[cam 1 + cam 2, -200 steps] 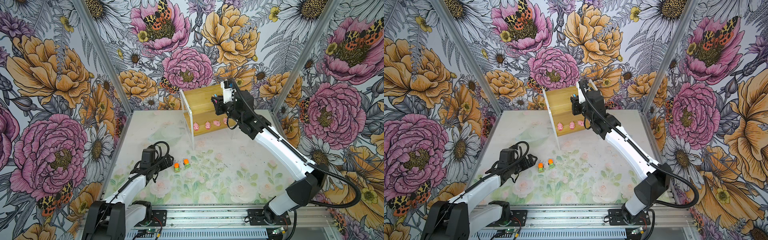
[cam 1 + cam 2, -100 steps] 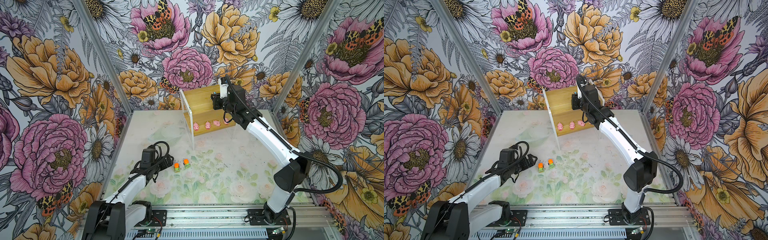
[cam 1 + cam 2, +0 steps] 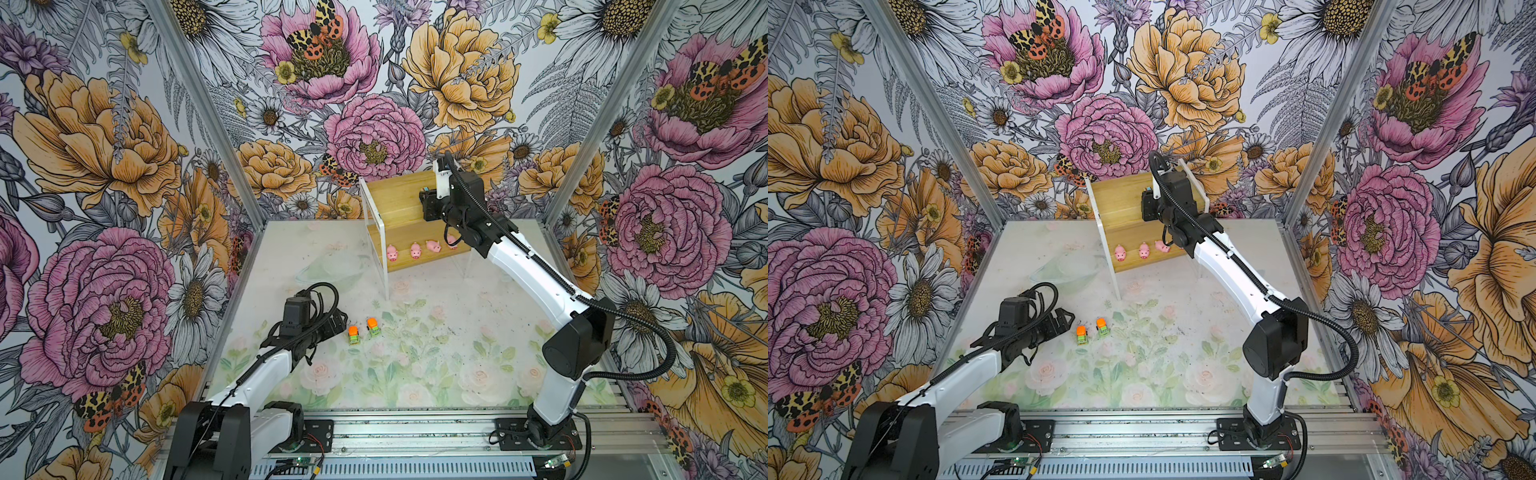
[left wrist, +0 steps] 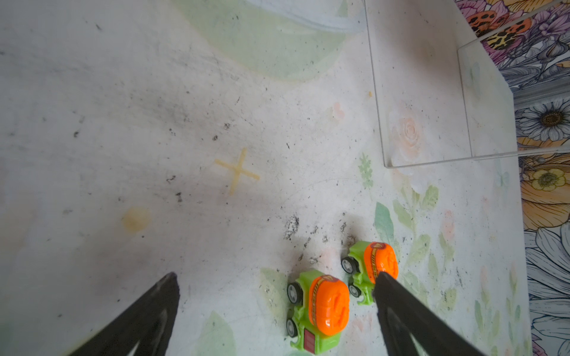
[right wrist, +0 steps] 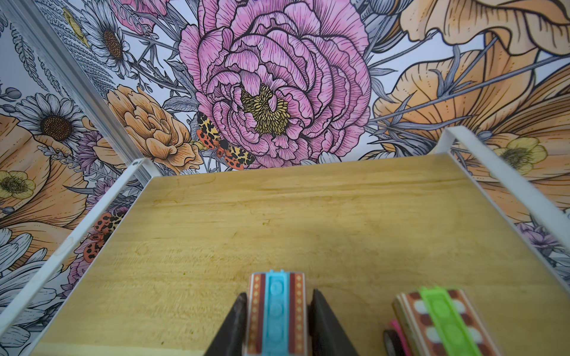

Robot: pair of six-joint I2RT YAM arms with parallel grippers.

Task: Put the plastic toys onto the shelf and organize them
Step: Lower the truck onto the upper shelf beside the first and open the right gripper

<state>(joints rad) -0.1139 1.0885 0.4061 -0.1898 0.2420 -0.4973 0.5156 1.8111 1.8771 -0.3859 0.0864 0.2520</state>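
Observation:
The shelf [image 3: 395, 195] stands at the back; its upper board [image 5: 277, 222] fills the right wrist view. My right gripper [image 5: 279, 294] reaches over that board [image 3: 1121, 195] and flanks a pink truck with a blue top [image 5: 276, 311] resting on it. The jaws are barely parted, with a thin gap at one finger. A green-topped pink truck [image 5: 441, 320] sits beside it. Several pink pigs [image 3: 415, 250] line the lower board. Two orange-topped green trucks [image 3: 353, 334] [image 3: 373, 326] stand on the mat. My left gripper [image 4: 276, 277] is open just to the left of them, the nearer truck [image 4: 324, 305] between its fingers.
Floral walls enclose the mat on three sides. The shelf's thin white frame [image 3: 376, 245] and a clear panel [image 4: 425, 92] stand between the mat's middle and the boards. A faint yellow cross [image 4: 237, 171] marks the mat. The aluminium rail [image 3: 395, 432] runs along the front.
My right arm carried the blue-topped truck further onto the upper board, and its jaws have just eased apart. The left arm and the orange trucks have not moved.

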